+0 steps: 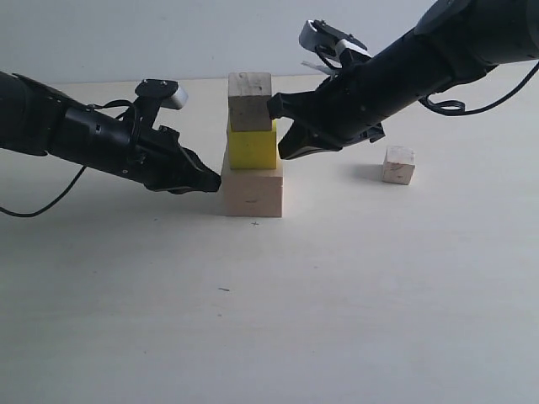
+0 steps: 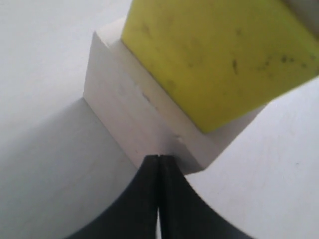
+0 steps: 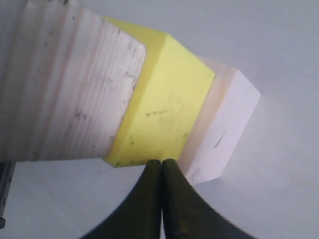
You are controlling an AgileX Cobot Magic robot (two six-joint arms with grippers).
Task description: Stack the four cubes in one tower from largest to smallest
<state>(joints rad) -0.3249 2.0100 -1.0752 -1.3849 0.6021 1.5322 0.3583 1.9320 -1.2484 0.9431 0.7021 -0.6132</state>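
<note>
The big pale wood cube (image 1: 252,192) is the closest thing to my camera, about midway across the tabletop (image 1: 253,337). It already carries the yellow cube (image 1: 253,148), with the knotty mid-sized wood cube (image 1: 250,101) on top of that. So three tiers of the tower are up, in the right order (the yellow one looks twisted a little on its base). What's left is the smallest cube (image 1: 398,165), alone on the tabletop to the right of the tower, a bit nearer the far edge and well apart from it. My left fingers (image 2: 147,184) are pressed together, tips at the big cube's lower side. My right fingers (image 3: 149,184) are together too, holding nothing, pointing at the yellow tier. I reckon one pick and one place remain.
</note>
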